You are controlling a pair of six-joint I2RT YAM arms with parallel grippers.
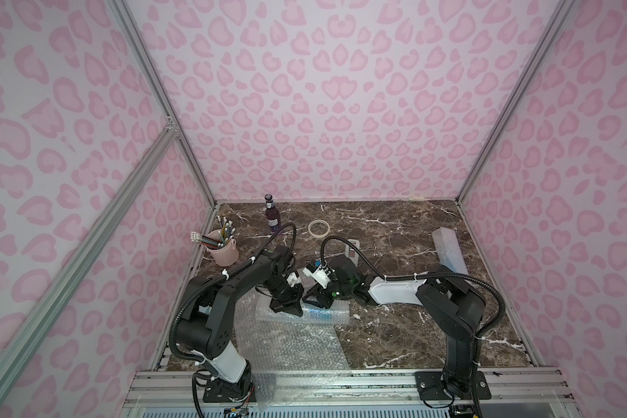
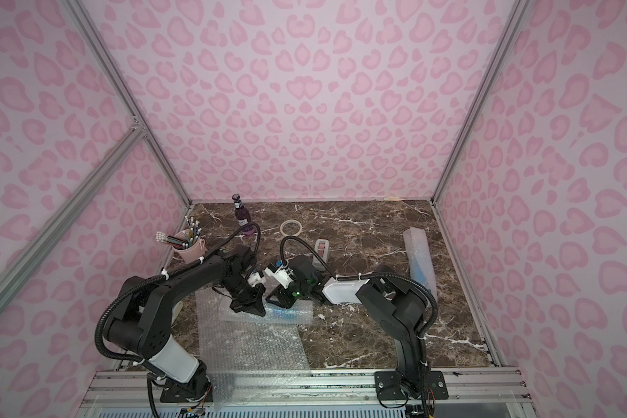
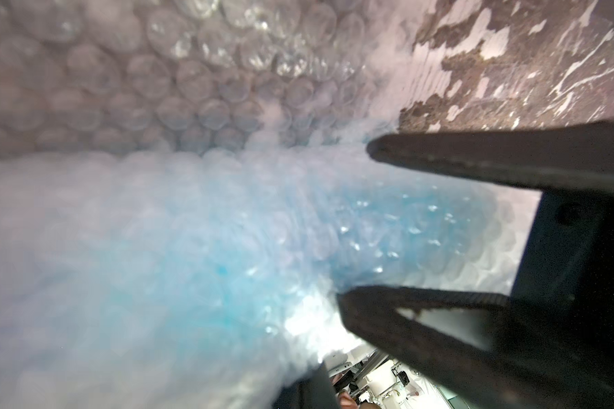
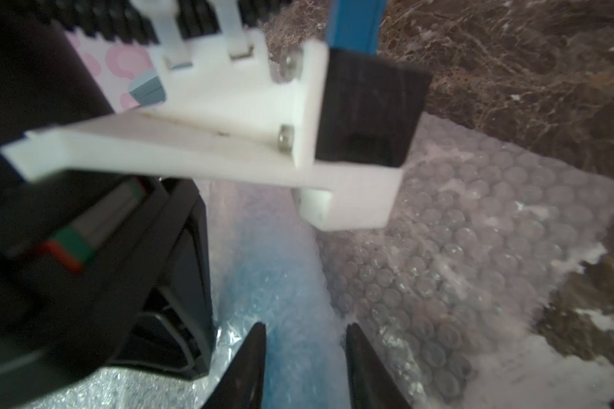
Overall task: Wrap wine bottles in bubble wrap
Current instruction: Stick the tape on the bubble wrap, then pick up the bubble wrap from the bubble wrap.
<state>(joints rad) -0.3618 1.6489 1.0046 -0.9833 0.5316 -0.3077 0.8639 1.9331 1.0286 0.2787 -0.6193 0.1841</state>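
A blue wine bottle lies rolled in bubble wrap (image 1: 323, 314) (image 2: 286, 314) near the table's front left, on a flat bubble wrap sheet (image 1: 290, 343). My left gripper (image 1: 292, 307) (image 3: 309, 375) is pressed onto the roll and shut on a fold of wrap; its jaws are in plain view. My right gripper (image 1: 311, 298) (image 4: 307, 364) is shut on the same roll, with a finger on each side of the blue bottle (image 4: 295, 318) (image 3: 227, 276). A purple bottle (image 1: 273, 217) stands at the back left. Another wrapped blue bottle (image 1: 449, 253) lies at the right.
A pink cup of pencils (image 1: 223, 248) stands at the left wall. A pale tape roll (image 1: 318, 228) and a tape dispenser (image 1: 352, 251) lie behind the grippers. Pink patterned walls close in the marble table (image 1: 413, 325) on three sides.
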